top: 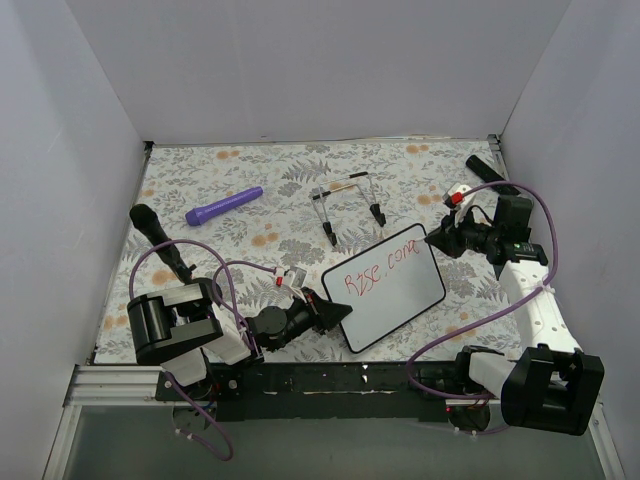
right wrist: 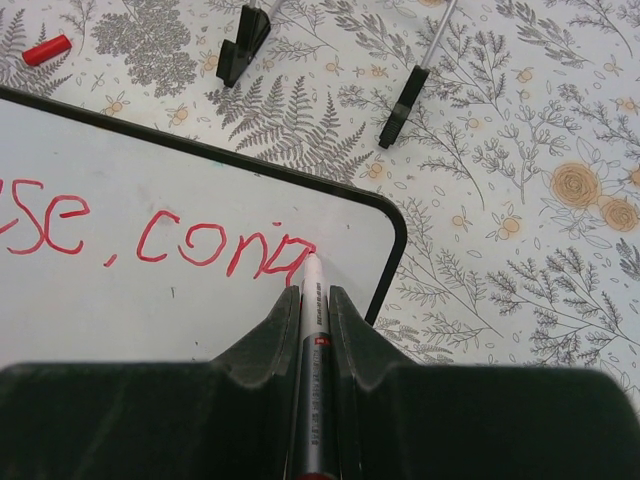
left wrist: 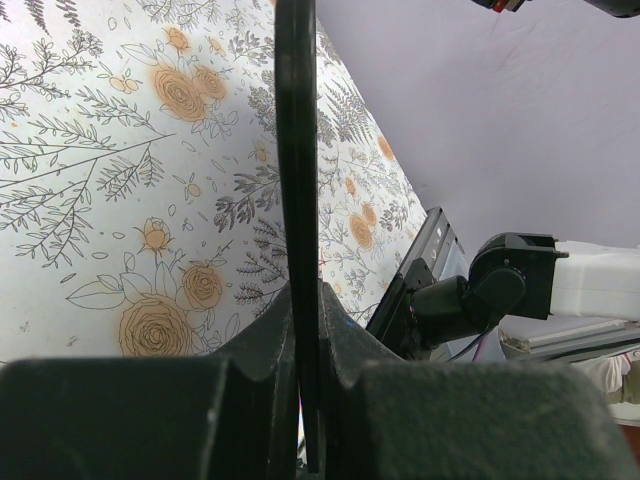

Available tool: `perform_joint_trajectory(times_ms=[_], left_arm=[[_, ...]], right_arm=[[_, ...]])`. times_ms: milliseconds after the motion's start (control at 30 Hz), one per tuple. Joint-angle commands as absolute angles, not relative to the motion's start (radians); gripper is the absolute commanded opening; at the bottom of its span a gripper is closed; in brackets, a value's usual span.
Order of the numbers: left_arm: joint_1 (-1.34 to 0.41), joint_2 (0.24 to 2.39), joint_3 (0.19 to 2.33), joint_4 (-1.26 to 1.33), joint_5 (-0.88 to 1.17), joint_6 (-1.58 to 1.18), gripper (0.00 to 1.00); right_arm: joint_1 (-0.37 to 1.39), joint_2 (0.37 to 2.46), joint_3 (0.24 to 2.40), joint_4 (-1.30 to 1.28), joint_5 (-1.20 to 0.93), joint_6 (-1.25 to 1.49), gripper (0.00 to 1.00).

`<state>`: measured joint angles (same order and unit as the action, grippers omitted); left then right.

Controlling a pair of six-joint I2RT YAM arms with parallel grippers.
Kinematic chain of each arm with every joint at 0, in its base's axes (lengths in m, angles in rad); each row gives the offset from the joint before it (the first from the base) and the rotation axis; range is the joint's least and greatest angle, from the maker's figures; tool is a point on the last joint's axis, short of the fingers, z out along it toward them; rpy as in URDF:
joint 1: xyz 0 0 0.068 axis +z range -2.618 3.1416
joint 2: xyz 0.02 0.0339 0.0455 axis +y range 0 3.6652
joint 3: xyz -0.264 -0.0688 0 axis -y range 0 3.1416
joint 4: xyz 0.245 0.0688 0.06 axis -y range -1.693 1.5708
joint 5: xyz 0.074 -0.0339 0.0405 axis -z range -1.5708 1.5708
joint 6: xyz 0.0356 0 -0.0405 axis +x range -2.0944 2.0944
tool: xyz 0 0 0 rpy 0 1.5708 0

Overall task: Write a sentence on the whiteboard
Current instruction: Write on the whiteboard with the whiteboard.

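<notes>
On the whiteboard (top: 405,300), red sentence (top: 376,271) and marker (right wrist: 311,292).

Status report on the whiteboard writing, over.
Left tool shut on whiteboard edge. Right tool shut on marker, tip at last letter. Sentence reads "Rise conq". Wire stand apart, beyond board.

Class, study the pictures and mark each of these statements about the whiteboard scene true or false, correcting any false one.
1. The right gripper holds a marker with its tip on the whiteboard. True.
2. The writing is blue. False: it is red.
3. The left gripper clamps the whiteboard's edge. True.
4. The whiteboard rests on the wire stand. False: the stand sits apart, beyond the board.
5. The purple pen lies on the whiteboard. False: it lies on the table, well to the left.
</notes>
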<state>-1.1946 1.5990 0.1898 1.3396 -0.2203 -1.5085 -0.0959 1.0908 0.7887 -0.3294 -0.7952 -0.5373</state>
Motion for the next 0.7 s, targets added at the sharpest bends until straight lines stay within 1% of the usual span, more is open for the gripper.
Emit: perform_joint_trajectory(times_ms=[0, 267, 433, 667], left_arm=[[-1.203, 1.608, 0.178, 1.520, -0.199, -1.445, 0.00], [-1.203, 1.606, 0.175, 1.516, -0.207, -1.447, 0.00], [-1.204, 1.605, 0.172, 1.520, -0.204, -1.445, 0.00], [-1.203, 1.603, 0.167, 1.526, -0.199, -1.445, 0.00]], right_arm=[[-0.092, 1.071, 0.788, -0.377, -0.830, -0.577, 0.01], [-0.107, 0.980, 0.827, -0.394, -0.861, -0.563, 0.01], [-0.127, 0.966, 0.834, -0.399, -0.862, -0.560, 0.01], [-0.161, 0.957, 0.772, -0.354, -0.910, -0.546, 0.01]])
